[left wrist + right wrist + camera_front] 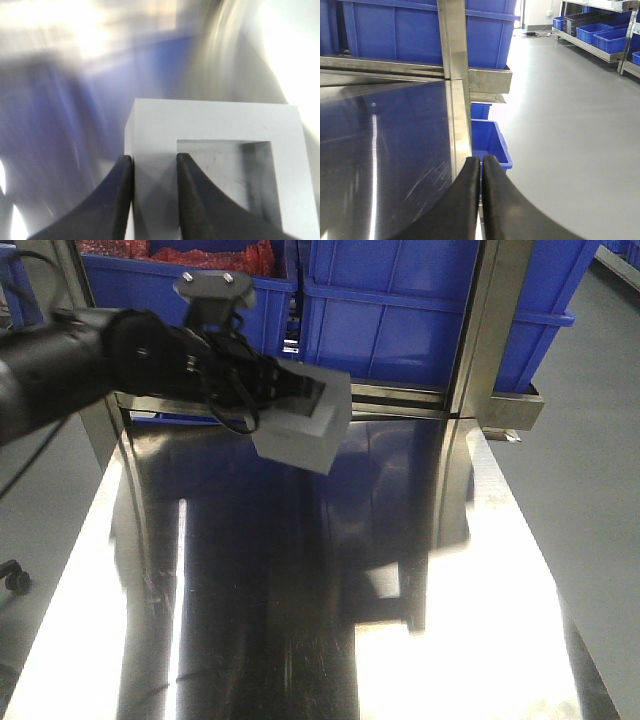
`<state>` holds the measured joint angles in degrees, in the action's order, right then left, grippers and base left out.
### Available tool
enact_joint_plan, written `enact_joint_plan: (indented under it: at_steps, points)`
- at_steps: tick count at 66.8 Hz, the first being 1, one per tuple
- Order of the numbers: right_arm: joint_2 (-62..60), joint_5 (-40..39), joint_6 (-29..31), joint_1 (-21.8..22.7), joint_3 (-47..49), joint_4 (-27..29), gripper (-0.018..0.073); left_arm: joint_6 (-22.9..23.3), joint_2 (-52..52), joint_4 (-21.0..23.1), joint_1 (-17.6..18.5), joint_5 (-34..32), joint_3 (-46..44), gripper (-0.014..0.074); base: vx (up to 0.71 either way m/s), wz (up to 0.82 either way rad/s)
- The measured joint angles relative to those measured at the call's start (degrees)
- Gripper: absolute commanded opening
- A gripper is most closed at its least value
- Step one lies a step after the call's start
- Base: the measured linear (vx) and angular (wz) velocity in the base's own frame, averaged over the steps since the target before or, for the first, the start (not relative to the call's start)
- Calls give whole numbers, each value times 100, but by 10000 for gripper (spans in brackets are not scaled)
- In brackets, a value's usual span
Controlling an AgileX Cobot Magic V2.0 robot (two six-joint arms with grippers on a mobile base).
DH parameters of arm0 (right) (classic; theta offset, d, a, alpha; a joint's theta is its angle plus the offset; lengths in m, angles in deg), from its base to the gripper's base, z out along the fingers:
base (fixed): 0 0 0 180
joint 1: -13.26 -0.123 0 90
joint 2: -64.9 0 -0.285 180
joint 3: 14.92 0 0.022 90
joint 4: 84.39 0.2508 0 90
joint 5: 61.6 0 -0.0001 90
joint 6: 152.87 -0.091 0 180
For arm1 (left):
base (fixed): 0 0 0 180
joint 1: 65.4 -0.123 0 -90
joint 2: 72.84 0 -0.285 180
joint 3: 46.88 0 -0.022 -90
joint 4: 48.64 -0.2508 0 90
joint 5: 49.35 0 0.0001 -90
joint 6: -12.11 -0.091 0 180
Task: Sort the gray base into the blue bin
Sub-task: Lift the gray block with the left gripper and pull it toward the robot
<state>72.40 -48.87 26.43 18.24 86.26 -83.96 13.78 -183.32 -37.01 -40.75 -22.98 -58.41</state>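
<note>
Shiny table [300,640], far edge: left tool [154,160] pinches one wall of the gray base [300,435], clear only on wrist cam; right tool [481,165] pressed together.

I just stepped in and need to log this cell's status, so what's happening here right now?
The left end effector is shut on one wall of the gray base, holding it in the air over the steel table, in front of the blue bins. The right end effector is shut and empty by the table's right edge. The base is in no bin yet.
</note>
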Motion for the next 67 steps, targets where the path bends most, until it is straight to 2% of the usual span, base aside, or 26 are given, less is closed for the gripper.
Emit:
enact_joint_plan:
  at_steps: [22,40,54,67]
  points:
    - [0,0,0,0,0,0,-5,-4,2166,-31,0,-1595,2262,-6,0,0]
    - [0,0,0,0,0,0,-5,-17,3861,-31,0,-2351,3945,-6,0,0]
    - [0,0,0,0,0,0,-5,-1,5123,-14,0,-3415,5220,-6,0,0]
    - [0,0,0,0,0,0,-5,-1,6061,7,0,-3750,6048,-6,0,0]
